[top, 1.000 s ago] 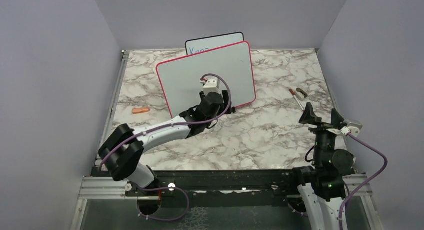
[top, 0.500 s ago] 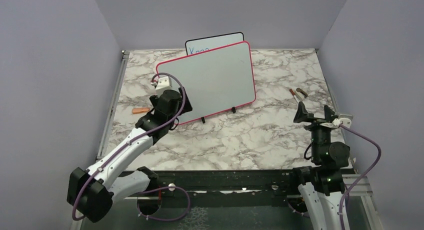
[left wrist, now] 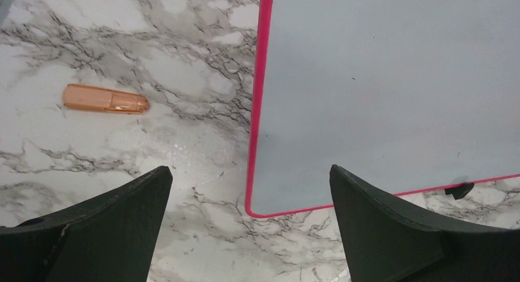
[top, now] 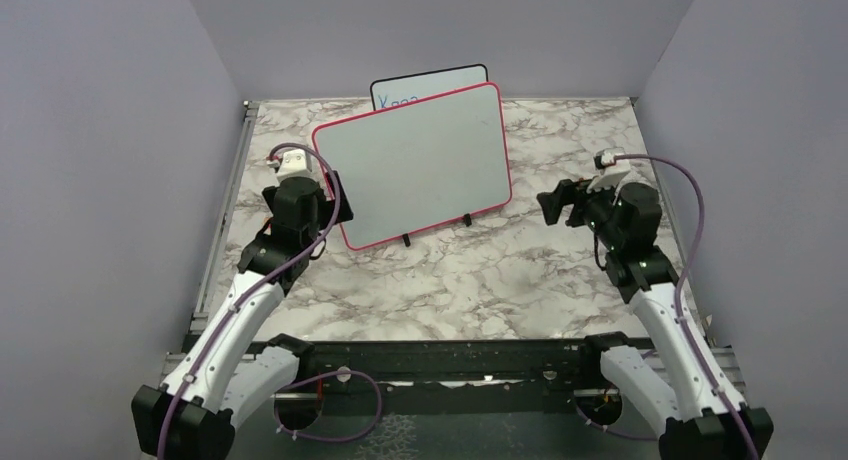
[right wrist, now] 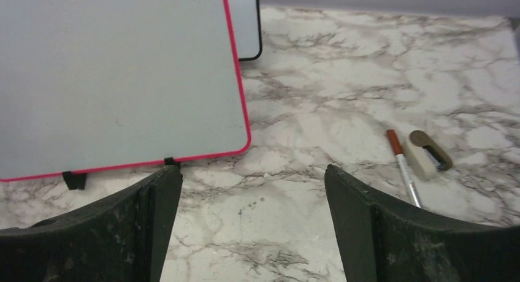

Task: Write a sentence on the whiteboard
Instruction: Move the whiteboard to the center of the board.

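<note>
No word is written on the whiteboard (top: 420, 170) yet. Its face is blank in all three views, apart from a few faint specks. All the writing is left to do, and so, as I judge it, is picking up a pen. One in sight is a thin marker (right wrist: 403, 168) with a red-brown end. It lies on the surface (right wrist: 343, 67) just beside a small eraser-like block (right wrist: 429, 154), at about 3 o'clock from the board. The right hand (right wrist: 251, 171) hangs near it, fingers spread and empty. The left hand (left wrist: 248, 171) is also open and holds nothing, above the board's lower left corner. An orange highlighter (left wrist: 104, 99) lies at 9 o'clock from that edge.

The board stands toward 12 o'clock on the surface, propped up and leaning back on small black feet. It has a pink-red frame and rounded corners, and a black-framed board (top: 430, 80) stands close behind it.
</note>
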`<state>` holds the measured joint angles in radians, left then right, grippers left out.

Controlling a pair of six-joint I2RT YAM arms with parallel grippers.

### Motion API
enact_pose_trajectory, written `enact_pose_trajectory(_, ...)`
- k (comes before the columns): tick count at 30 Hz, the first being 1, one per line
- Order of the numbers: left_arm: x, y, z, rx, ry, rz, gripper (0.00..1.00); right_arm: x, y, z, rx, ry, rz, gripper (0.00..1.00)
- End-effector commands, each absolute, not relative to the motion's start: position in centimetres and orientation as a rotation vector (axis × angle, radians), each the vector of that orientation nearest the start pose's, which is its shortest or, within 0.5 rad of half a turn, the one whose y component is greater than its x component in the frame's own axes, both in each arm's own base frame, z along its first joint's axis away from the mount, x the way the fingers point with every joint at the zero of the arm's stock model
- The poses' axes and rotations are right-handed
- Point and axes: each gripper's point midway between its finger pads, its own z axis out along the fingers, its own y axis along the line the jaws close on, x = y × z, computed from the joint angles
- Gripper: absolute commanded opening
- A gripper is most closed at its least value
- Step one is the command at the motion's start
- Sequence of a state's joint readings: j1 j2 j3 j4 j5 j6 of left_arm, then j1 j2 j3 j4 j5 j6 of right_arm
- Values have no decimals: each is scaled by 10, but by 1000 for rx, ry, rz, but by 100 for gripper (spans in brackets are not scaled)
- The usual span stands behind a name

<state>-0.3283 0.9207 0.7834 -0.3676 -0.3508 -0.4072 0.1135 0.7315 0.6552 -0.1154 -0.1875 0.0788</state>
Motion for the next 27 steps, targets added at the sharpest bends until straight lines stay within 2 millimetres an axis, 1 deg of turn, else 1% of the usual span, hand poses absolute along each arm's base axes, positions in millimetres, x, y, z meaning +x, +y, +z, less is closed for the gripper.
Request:
enact_pose_trajectory(1,298,-36,237,-208,1916,12,99,309,108,221,-230,1873,471,87)
enact_pose_trajectory(2,296,-32,241,-215,1898,33,99,313,119,213,-249,1889,470,86)
enact_pose_trajectory(3,295,-28,243,-225,1881,44,99,315,134,204,-285,1906,453,86)
enact_pose_trajectory(5,292,-25,244,-237,1851,48,99,321,160,184,-332,1939,404,87)
enact_pose_trajectory(8,289,-23,240,-247,1830,46,99,335,181,161,-297,1966,432,85)
enact_pose_trajectory(9,288,-23,237,-248,1830,42,99,339,185,155,-284,1969,424,84)
enact_pose_trajectory(12,286,-28,236,-216,1826,27,99,345,203,136,-298,1991,398,83)
enact_pose_trajectory(18,285,-35,235,-187,1827,20,99,356,227,101,-331,2060,349,74)
enact_pose_trajectory(22,285,-34,237,-190,1820,27,99,362,241,88,-342,2077,297,69)
enact_pose_trajectory(25,284,-32,237,-197,1817,38,99,367,249,82,-346,2081,273,64)
enact_pose_trajectory(27,284,-32,237,-196,1817,36,99,371,250,78,-344,2088,257,61)
